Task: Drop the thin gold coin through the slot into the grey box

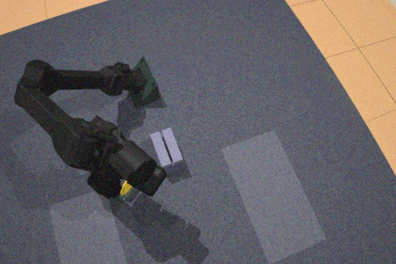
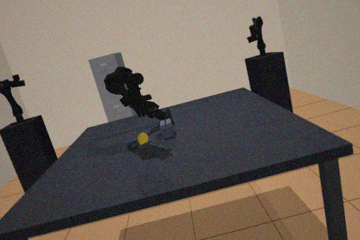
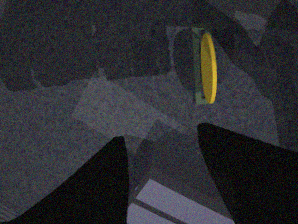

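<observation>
Overhead, the gold coin (image 1: 125, 188) shows as a thin yellow sliver on edge in its dark-green holder (image 1: 129, 197), toward the desk's near-left area, just beside the grey box (image 1: 167, 148) with its dark lid slot. The gripper (image 1: 135, 174) hangs above it. From outside, the coin (image 2: 142, 138) presents a round yellow face, upright. At the wrist, the coin (image 3: 208, 68) appears as a narrow bright ellipse; the gripper's (image 3: 161, 152) fingers stand partly apart, clasping nothing.

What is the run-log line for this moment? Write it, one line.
phase: approach | gripper: partly open, empty | coin: on edge in holder, not gripped | box: shut, slot uncovered
</observation>
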Robot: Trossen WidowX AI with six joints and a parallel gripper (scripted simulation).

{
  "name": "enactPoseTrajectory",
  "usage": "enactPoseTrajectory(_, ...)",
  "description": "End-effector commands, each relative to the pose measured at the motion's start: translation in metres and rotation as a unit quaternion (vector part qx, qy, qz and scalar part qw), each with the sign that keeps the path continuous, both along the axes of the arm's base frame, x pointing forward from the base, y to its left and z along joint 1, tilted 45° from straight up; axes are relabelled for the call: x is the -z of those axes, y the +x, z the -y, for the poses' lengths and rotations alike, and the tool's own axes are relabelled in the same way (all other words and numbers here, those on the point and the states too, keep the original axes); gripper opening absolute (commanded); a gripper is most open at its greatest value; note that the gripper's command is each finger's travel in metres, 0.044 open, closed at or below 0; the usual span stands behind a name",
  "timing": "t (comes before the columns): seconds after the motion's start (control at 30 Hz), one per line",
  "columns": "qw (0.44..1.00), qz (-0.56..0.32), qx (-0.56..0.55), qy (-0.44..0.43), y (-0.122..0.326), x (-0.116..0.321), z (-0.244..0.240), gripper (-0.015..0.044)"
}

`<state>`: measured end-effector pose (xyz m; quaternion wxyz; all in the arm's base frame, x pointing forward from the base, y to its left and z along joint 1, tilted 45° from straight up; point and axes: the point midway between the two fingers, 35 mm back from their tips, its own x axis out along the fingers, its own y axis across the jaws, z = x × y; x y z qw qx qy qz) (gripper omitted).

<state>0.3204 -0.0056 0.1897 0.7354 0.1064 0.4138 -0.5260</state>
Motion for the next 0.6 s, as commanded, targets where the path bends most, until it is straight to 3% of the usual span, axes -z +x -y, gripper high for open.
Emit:
enactPoseTrajectory(0.0,0.998,-0.021,0.063,-0.003,-0.019,-0.001,0.031,0.0161)
enactPoseTrajectory(0.57,0.997,-0.045,0.064,-0.009,-0.029,0.031,0.069,0.0161)
